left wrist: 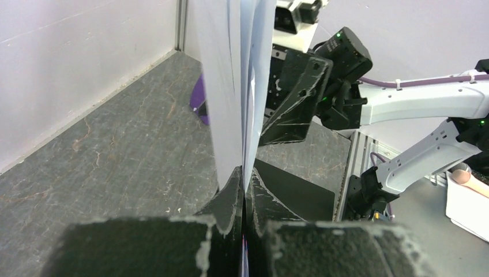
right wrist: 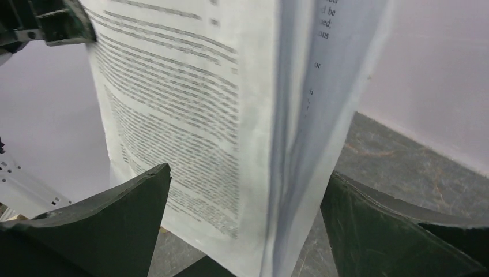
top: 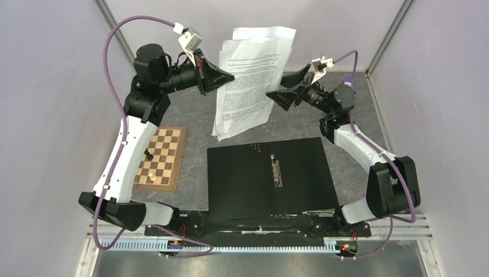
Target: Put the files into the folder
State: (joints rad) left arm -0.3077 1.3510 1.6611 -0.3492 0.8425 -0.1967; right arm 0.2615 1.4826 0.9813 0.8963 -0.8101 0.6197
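The files (top: 251,81), several white printed sheets, hang upright in the air above the far half of the table. My left gripper (top: 228,77) is shut on their left edge; in the left wrist view the fingertips (left wrist: 244,173) pinch the sheets (left wrist: 230,86) edge-on. My right gripper (top: 285,83) stands open at the right edge, its jaws wide on either side of the files (right wrist: 202,115) without touching them (right wrist: 249,172). The folder (top: 242,179) lies open and flat near the table's front, black inside up, with its metal spine clip (top: 277,170) showing.
A checkered wooden chessboard (top: 161,158) carrying a few pieces lies left of the folder, under the left arm. Pale enclosure walls (top: 52,115) close in the table on the left, right and back. The arm bases stand along the front rail (top: 248,222).
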